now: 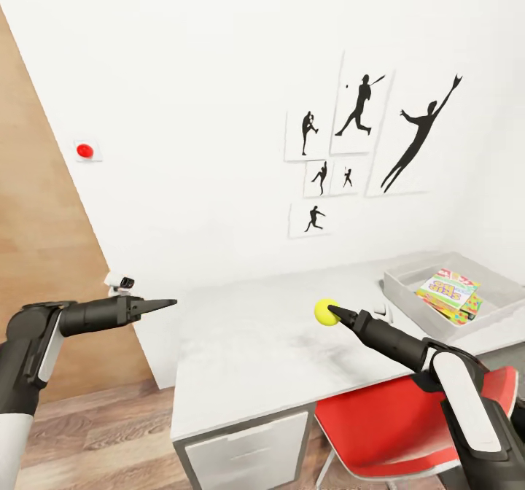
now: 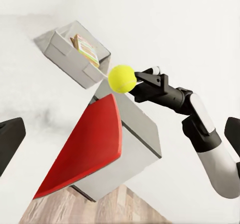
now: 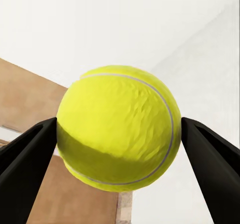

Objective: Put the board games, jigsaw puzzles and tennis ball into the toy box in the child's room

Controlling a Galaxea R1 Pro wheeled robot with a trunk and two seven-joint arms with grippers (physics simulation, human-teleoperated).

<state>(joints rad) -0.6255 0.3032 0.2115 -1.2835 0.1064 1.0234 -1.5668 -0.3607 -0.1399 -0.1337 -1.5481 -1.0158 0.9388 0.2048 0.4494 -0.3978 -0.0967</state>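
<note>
Gripping small yellow-green tennis ball [image 1: 326,312] between both fingers: right pincer [image 1: 337,314], above pale mottled desk [image 1: 255,344]. Shallow light-grey toy box [image 1: 408,286] lies rightward, nearer right arm. Left pincer [image 1: 169,303] open, empty.

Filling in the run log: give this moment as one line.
right gripper: shut on tennis ball, above table | left gripper: idle | toy box: holds toys
</note>
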